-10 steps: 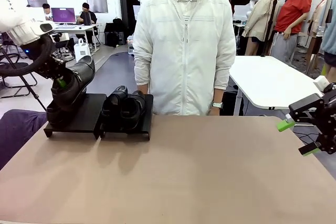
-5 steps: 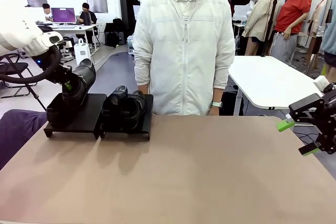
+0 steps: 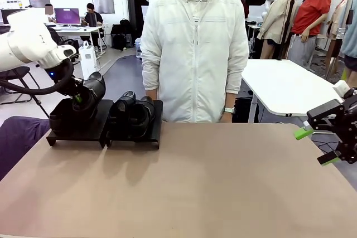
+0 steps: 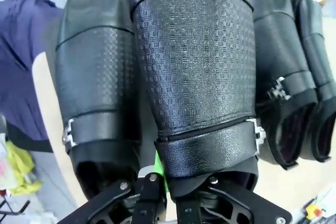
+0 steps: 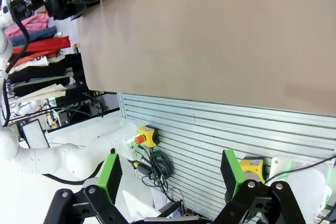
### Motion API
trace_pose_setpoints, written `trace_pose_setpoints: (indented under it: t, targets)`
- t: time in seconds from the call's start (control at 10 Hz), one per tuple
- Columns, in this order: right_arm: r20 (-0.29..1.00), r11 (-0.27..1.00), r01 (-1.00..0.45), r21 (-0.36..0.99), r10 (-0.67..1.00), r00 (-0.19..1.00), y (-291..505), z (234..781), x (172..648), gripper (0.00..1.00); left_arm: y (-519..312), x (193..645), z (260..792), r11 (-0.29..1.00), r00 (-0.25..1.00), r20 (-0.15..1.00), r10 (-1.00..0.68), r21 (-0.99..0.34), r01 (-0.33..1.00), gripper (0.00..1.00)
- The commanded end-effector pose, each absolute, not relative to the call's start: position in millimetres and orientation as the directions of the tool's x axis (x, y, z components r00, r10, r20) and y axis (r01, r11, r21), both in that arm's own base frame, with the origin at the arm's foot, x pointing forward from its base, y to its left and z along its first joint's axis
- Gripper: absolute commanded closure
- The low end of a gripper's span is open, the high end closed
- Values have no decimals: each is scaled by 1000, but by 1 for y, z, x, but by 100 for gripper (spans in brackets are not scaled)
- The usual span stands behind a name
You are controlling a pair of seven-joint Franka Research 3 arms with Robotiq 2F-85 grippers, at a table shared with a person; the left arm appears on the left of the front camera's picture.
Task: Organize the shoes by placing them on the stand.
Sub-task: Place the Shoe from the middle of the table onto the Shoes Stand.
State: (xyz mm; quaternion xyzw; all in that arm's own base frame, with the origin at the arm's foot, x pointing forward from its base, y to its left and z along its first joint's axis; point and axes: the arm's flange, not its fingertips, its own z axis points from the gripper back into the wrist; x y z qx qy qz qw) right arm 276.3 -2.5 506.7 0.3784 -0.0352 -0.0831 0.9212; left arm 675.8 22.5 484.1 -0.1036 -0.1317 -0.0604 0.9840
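Moved: our left claw [image 3: 78,100] has brought the fourth shoe [image 3: 88,94] lower toward the stand [image 3: 83,129].
Grip: pinching its heel.
Next: we level it, then release.

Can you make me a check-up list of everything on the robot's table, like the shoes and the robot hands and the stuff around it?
Surface: tan table, bare in the middle and front.
Job's things: two black stands side by side at the far left. The right stand carries two shoes. The left stand carries one shoe, and a fourth shoe is tilted over it, toe up.
Clutter: nothing seen.
Grippers: left gripper is shut on the fourth shoe's heel rim; right gripper is open, off the table's right edge.
Cables: a black cable loops along the left arm.
Surroundings: a person in a white jacket stands behind the table; a white table behind.
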Motion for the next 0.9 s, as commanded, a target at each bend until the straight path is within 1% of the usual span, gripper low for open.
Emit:
trace_pose_setpoints:
  t: [0.0,0.3,0.4,0.5,0.6,0.8]
  targets:
    - [13,681,106,724,-168,986,-2,510,278,0,17,693,479,983,962,261,-75,-144,116,100]
    - [13,681,106,724,-168,986,-2,510,278,0,15,700,466,986,971,222,-85,-120,114,100]
    - [13,681,106,724,-168,986,-2,510,278,0,16,700,466,986,971,223,-86,-123,116,75]
    - [13,681,106,724,-168,986,-2,510,278,0,16,699,465,984,970,226,-92,-130,123,17]
    - [13,681,106,724,-168,986,-2,510,278,0,17,698,465,982,971,218,-99,-137,131,0]
    - [13,681,106,724,-168,986,-2,510,278,0,13,684,473,973,961,240,-137,-151,176,0]
